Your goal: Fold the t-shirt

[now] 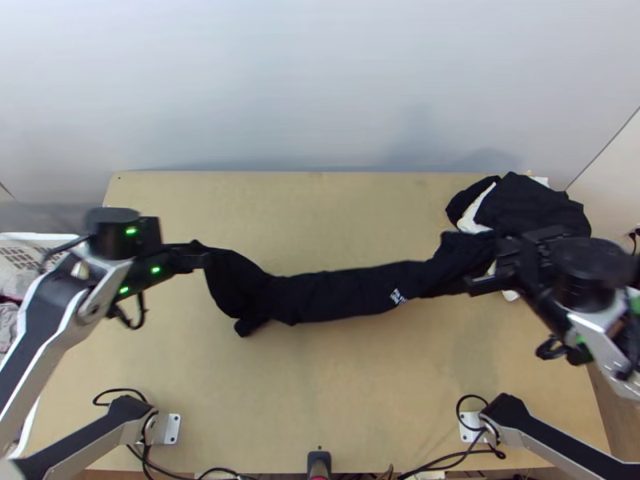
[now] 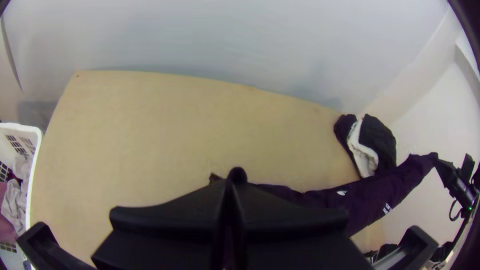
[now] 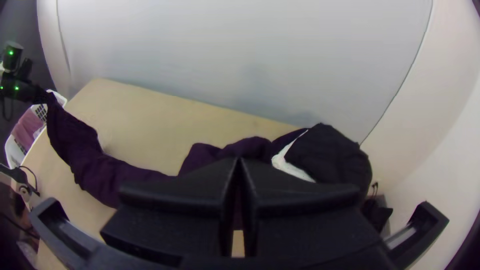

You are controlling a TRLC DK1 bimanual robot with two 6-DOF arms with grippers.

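Over one wooden table [image 1: 344, 220], two sets of closed jaws grip one black t-shirt [image 1: 344, 294] by opposite ends.

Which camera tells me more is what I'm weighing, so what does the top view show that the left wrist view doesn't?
Top view, not left wrist view: the left arm's green lights and the left-hand metal plate at the table's near edge.

Left wrist view, not top view: a small white mark on the t-shirt, apart from the lettering.

Both: the t-shirt stretched between the left gripper and right gripper, its white lettering, the cloth pile and the white basket.
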